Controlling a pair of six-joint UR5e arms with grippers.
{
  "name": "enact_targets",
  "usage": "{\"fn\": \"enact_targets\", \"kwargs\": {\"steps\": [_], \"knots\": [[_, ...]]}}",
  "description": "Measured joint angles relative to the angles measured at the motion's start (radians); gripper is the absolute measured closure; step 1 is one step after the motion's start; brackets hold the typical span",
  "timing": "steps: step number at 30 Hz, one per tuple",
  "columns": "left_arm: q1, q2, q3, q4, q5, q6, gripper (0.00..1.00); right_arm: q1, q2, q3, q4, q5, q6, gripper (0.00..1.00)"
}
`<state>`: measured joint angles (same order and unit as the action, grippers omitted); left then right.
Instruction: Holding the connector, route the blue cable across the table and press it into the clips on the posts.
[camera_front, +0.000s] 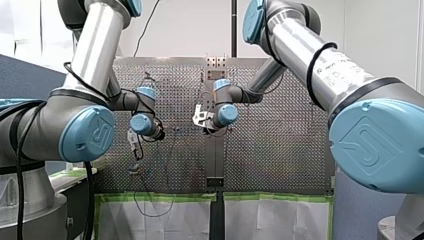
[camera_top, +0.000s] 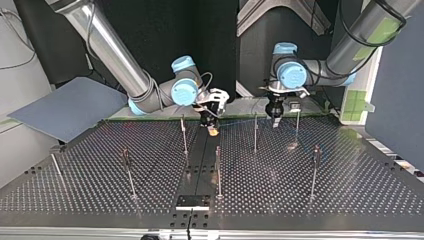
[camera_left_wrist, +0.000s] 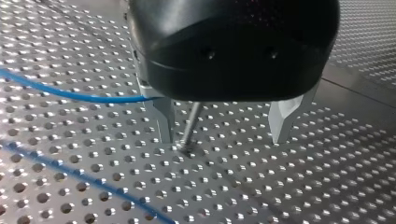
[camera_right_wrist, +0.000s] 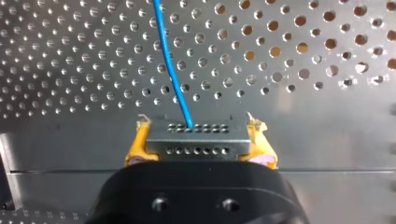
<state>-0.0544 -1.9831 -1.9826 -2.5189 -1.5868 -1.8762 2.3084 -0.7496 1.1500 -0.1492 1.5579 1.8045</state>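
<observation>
Across the tabletop (camera_top: 350, 190) the posts (camera_top: 218, 170) look bare, so routing seems barely begun: my released left pincer (camera_left_wrist: 223, 139) straddles one, my right pincer (camera_right_wrist: 197, 128) clenches the connector (camera_right_wrist: 196, 144) at the top view's upper middle, and the blue cable (camera_right_wrist: 170, 65) stretches between them, apparently unclipped.

Shows bare perforated metal for the counter (camera_top: 310, 195), satin with bright glints round the holes. Sheathes the cable (camera_right_wrist: 170, 65) in smooth, faintly glossy blue plastic. Gives the connector (camera_right_wrist: 196, 139) a dull grey, matt, metallic-looking face. Lines the right jaws with yellow pads (camera_right_wrist: 136, 145), rubbery-looking and ragged at the tips. Leaves the left jaws as pale smooth metal under a glossy black plastic housing (camera_left_wrist: 233, 46). Sets thin posts (camera_top: 218, 170) in plain metal.
</observation>
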Motion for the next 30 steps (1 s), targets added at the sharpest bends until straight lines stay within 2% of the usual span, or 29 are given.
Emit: {"fn": "enact_targets", "kwargs": {"steps": [7,10,15,23,30], "knots": [[-0.025,0.049,-0.044,-0.065,-0.064,0.051,0.0,-0.012,0.0,0.0,0.002,-0.005,-0.002,1.0],[-0.039,0.073,-0.068,-0.089,-0.086,0.054,0.0,-0.015,0.0,0.0,0.002,-0.009,-0.002,1.0],[-0.077,0.119,-0.1,-0.113,-0.09,0.039,0.0,-0.017,0.0,0.0,0.002,-0.023,-0.003,1.0],[-0.162,0.185,-0.105,-0.054,-0.108,-0.011,0.0,-0.02,0.0,0.0,0.003,-0.03,-0.005,1.0],[-0.203,0.178,-0.104,-0.001,-0.103,-0.047,0.0,-0.025,0.0,0.0,0.002,-0.034,-0.005,1.0]]}}
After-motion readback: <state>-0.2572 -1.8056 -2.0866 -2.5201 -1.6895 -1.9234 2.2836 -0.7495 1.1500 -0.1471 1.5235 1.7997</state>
